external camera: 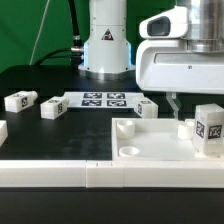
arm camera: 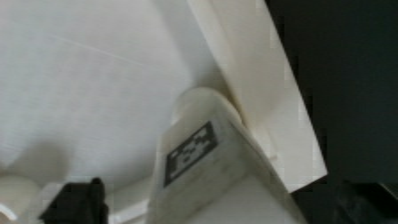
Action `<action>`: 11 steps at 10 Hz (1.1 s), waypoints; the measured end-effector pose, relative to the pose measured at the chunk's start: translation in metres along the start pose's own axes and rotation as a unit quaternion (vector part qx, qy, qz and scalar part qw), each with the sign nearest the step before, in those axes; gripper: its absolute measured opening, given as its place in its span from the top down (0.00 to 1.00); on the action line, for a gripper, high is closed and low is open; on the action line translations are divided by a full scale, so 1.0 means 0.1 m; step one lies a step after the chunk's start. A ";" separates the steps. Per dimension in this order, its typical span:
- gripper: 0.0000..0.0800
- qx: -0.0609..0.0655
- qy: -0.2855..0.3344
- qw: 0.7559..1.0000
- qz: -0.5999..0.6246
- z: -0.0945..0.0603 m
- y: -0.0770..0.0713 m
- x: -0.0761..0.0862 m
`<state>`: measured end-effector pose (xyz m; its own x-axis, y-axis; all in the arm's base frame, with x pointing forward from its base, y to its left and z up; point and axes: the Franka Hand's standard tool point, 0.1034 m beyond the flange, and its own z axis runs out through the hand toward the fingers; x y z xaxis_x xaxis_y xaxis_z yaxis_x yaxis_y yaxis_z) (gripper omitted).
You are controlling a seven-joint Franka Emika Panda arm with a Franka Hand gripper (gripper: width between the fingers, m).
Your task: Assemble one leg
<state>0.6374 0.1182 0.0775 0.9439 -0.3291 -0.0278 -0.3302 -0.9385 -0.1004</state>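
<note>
A large flat white panel (external camera: 150,150) with round corner holes lies at the front. One leg (external camera: 208,128), a small white post with a black-and-white tag, stands upright on the panel near its edge at the exterior view's right. My gripper (external camera: 177,108) hangs just above the panel, with its open fingers on either side of that leg. In the wrist view the tagged leg (arm camera: 205,155) stands on the panel (arm camera: 89,80) near its edge. My gripper (arm camera: 214,205) is open. One dark fingertip (arm camera: 75,200) stands apart from the leg. The other fingertip is hard to tell from the dark table.
Three more legs lie on the black table: two (external camera: 20,101) (external camera: 52,107) at the exterior view's left, one (external camera: 147,108) behind the panel. Another white part (external camera: 2,130) shows at the left edge. The marker board (external camera: 105,98) lies before the robot base (external camera: 105,50).
</note>
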 end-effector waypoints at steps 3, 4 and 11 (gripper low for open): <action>0.19 0.000 0.000 0.992 -0.124 0.00 -0.03 -0.01; 0.19 0.000 0.001 0.987 -0.161 -0.01 -0.03 -0.01; 0.63 -0.001 0.002 0.984 -0.177 -0.01 0.00 0.01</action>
<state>0.6386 0.1177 0.0781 0.9998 0.0183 0.0126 0.0195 -0.9947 -0.1010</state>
